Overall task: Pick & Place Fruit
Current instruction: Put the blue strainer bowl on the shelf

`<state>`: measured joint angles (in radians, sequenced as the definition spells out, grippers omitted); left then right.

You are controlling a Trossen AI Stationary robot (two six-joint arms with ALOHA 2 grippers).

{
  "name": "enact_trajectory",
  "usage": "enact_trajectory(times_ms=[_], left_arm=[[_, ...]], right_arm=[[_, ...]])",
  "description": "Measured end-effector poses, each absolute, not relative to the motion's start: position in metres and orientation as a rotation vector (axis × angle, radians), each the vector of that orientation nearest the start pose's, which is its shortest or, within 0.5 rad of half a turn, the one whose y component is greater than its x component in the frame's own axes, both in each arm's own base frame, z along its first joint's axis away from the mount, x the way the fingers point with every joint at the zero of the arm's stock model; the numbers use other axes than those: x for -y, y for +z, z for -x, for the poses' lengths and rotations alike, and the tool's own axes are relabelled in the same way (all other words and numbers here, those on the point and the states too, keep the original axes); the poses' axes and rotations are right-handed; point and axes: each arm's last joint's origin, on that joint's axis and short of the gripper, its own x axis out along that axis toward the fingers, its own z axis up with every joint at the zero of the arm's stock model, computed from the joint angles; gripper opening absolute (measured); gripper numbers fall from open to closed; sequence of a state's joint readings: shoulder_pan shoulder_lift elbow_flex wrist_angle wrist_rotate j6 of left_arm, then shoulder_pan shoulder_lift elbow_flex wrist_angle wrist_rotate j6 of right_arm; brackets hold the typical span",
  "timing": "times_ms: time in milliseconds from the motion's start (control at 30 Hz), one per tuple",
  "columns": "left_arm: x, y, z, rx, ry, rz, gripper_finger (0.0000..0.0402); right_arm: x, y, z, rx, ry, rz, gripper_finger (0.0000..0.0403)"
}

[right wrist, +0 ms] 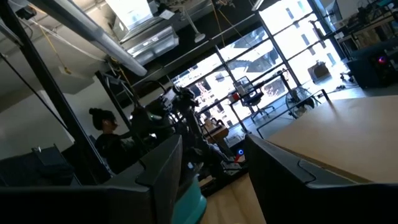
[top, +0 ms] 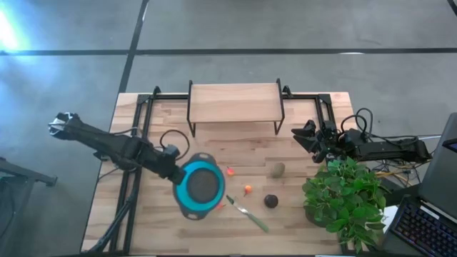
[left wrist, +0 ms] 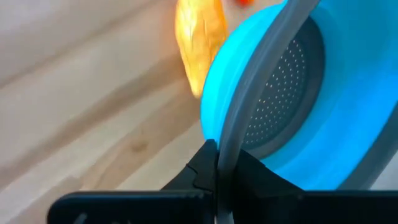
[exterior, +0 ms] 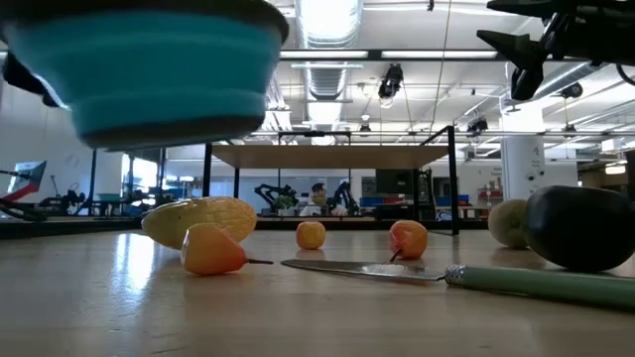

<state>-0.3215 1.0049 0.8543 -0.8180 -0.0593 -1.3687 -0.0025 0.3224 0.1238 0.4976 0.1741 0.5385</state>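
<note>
**Left fingers pinch the blue bowl's rim above the fruit**

Your left gripper (left wrist: pixel 217 186) has its fingers pressed onto the grey rim of the blue bowl (top: pixel 199 185), which hangs clear of the desk (top: pixel 164 121). The elongated orange-yellow fruit (left wrist: pixel 199 37) lies on the desk just beyond those fingers, under the bowl's edge. Two small red-orange pieces (top: pixel 247 189), the olive-green oval (top: pixel 277 170) and the dark round fruit (top: pixel 270 201) lie farther out, towards your right gripper (top: pixel 303 135). That one waits raised, fingers spread and empty. The green-handled utensil (top: pixel 250 214) lies beside the bowl.
</note>
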Motion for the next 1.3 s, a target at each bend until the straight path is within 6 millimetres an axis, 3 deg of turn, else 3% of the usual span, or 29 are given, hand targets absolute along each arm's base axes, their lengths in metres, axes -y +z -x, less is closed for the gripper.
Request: enact_trajectory(times_ms=[500,900,1300], left_arm=[[0.012,0.278,-0.197,-0.613,0.595,0.999,0.0019],[-0.032,0.283,-0.211,-0.450,0.660,1.003,0.0019],[-0.062,0.295,-0.214,-0.273,0.675,1.040,0.0019]], right_arm=[[0.005,0.226,-0.114,0.339,-0.092,-0.559,0.0196],[0.005,0.226,-0.114,0.340,-0.094,-0.560,0.0170],[0.005,0.224,-0.114,0.317,-0.100,-0.558,0.0150]])
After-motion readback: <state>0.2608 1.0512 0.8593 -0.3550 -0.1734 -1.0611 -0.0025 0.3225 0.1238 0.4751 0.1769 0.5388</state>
